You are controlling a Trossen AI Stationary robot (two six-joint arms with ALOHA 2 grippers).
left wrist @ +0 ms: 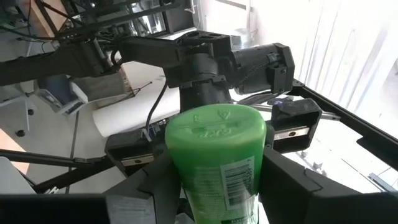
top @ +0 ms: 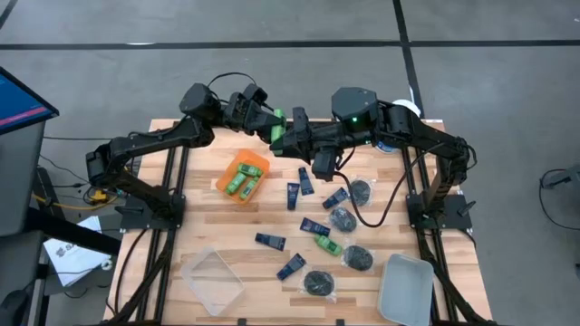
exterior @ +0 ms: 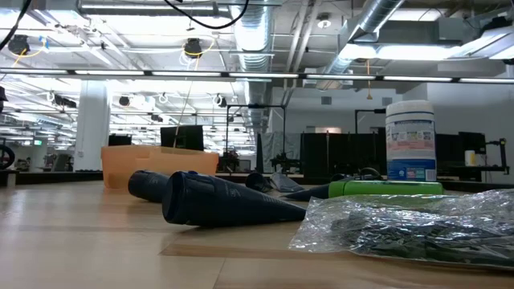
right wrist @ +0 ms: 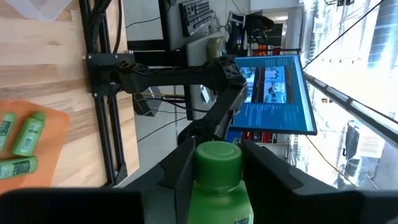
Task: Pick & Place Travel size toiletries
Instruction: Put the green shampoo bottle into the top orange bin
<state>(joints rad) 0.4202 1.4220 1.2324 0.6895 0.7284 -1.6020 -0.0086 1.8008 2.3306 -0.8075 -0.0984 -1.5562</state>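
A small bright green bottle [top: 277, 117] is lifted over the far middle of the table, and both grippers meet at it. My left gripper [top: 269, 122] comes from the table's left and my right gripper [top: 289, 132] from the right. The bottle [left wrist: 217, 162] fills the left wrist view between my left gripper's [left wrist: 214, 202] fingers. In the right wrist view its cap [right wrist: 217, 158] stands between my right gripper's [right wrist: 217, 186] fingers. More green bottles lie in an orange tray [top: 223, 184]. Navy tubes [top: 314, 226] and black pieces in clear packets [top: 358, 258] lie flat on the wood. My left gripper pinches the green bottle's labelled body [left wrist: 231, 186] just behind its broad flat end [left wrist: 214, 127], one finger [left wrist: 155, 186] on each side. It comes level from the table's left, across the bottle. The bottle is lifted clear. My right gripper has the same bottle's shoulder [right wrist: 214, 196], just below the narrower cap, between two fingers [right wrist: 180, 171], not yet closed on it. It comes level from the table's right, facing my left arm. The bottle is clear of the table.
A clear tray [top: 213, 282] sits at the near left and a grey tray [top: 406, 290] at the near right. The white canister with a blue label [exterior: 410, 140] stands at the far right. The low view shows a navy tube [exterior: 217, 201] and a packet [exterior: 401, 225] close up.
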